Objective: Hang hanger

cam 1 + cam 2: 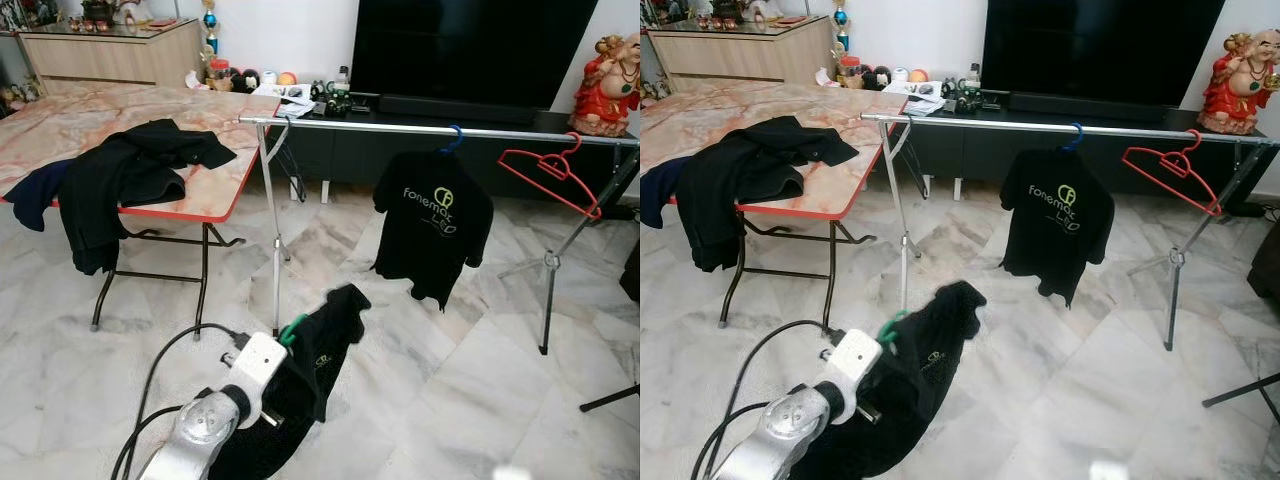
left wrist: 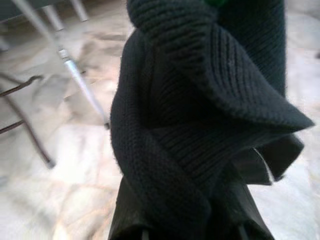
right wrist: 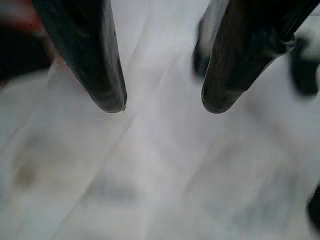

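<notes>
Hanger (image 1: 291,329) with black shirt (image 1: 318,365) hangs low over floor, well short of rail (image 1: 420,126) | left gripper (image 1: 285,338) clenched on it | right gripper (image 3: 162,107) released | your risk: shirt slides off, or hook misses rail.

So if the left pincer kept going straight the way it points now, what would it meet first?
Probably the near upright leg of the drying rack, or the floor beside it. The left pincer, carrying a black shirt on a green hanger, aims that way; depth is unclear.
</notes>
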Robot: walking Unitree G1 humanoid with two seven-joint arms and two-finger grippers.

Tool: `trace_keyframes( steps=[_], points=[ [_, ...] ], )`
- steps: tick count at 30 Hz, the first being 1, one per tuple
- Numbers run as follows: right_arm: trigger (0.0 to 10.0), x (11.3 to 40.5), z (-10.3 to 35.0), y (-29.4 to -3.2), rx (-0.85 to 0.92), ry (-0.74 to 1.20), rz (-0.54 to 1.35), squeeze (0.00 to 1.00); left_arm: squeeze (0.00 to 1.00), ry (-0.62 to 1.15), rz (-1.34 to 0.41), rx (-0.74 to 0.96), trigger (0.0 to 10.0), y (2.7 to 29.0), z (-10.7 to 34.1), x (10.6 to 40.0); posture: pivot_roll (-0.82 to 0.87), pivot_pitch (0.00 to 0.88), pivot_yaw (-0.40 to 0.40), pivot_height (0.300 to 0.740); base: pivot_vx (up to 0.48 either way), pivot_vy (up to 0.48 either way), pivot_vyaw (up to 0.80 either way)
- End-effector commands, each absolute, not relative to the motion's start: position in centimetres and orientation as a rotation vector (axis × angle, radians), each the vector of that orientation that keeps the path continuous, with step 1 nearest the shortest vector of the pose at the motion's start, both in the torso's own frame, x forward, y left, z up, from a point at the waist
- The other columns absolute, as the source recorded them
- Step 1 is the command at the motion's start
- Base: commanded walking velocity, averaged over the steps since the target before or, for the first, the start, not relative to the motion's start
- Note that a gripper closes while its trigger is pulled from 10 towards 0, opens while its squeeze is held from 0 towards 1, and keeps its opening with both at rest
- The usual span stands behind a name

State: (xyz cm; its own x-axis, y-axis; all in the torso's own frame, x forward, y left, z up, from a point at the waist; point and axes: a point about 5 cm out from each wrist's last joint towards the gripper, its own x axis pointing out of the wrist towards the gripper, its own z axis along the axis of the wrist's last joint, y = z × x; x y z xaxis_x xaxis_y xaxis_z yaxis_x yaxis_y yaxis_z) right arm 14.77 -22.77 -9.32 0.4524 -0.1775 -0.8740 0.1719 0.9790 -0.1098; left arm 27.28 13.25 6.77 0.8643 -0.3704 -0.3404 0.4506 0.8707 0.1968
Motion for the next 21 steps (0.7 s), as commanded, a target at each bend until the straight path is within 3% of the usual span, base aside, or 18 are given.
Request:
trace_keyframes(
  steps=[1, 4, 10, 21],
  points=[
    [10.0, 15.3, -9.0, -23.3, -0.007, 1.064, -0.240, 0.00, 0.00, 0.230, -0.363, 0.285, 10.0, 14.5, 8.0, 27.4, 0.16, 0.000, -0.012, 0.740, 0.000, 0.000, 0.00],
    [10.0, 15.2, -9.2, -22.3, -0.016, 1.061, -0.189, 0.00, 0.00, 0.234, -0.262, 0.299, 10.0, 17.2, 7.4, 26.2, 0.15, 0.000, 0.003, 0.740, 0.000, 0.000, 0.00],
    [10.0, 15.1, -9.4, -21.9, -0.063, 1.073, -0.176, 0.00, 0.00, 0.286, -0.183, 0.332, 10.0, 19.8, 5.8, 24.5, 0.16, 0.000, 0.000, 0.740, 0.000, 0.000, 0.00],
    [10.0, 14.1, -9.5, -22.9, -0.076, 1.102, -0.229, 0.00, 0.00, 0.265, -0.198, 0.273, 10.0, 18.1, 5.5, 23.9, 0.17, 0.000, -0.008, 0.740, 0.000, 0.000, 0.00]
  ],
)
